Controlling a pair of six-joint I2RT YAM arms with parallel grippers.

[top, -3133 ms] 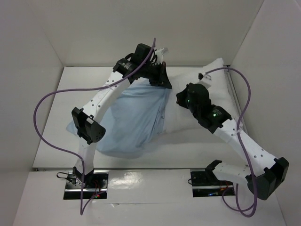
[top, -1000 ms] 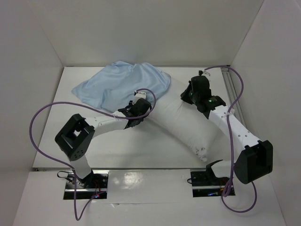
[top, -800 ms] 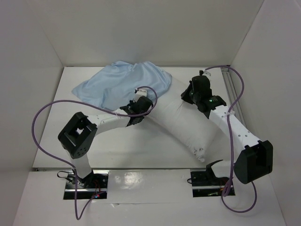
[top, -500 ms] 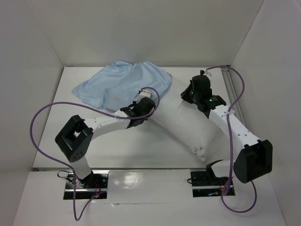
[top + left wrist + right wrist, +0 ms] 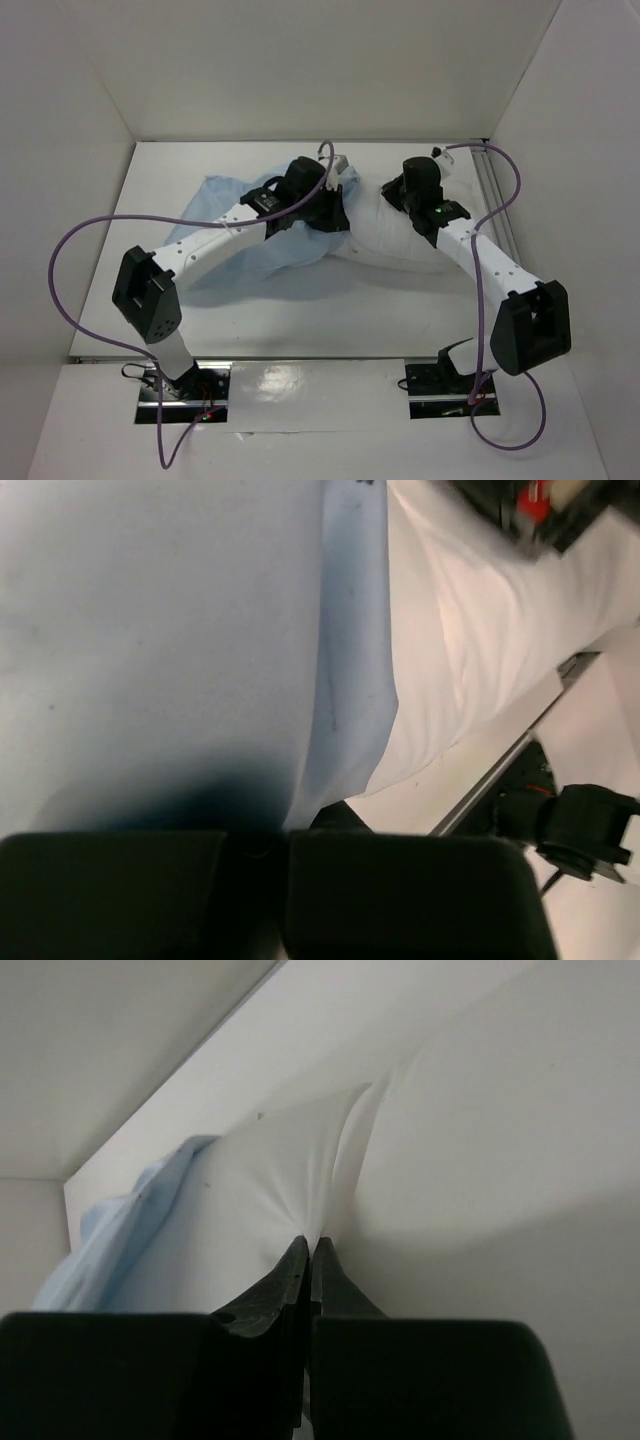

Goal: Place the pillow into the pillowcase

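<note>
The pillow [image 5: 425,238] lies on the far right of the table, its long axis running from about ten o'clock to four. The case [image 5: 295,250] is bunched just at its nine o'clock end. The right gripper [image 5: 310,1248] is clenched on a pucker of pillow cloth just right of the case, so it looks the better placed to push toward nine. The left gripper [image 5: 286,832] is pinched on the case by its hem. I can't tell whether the pillow's end is under the hem yet.
</note>
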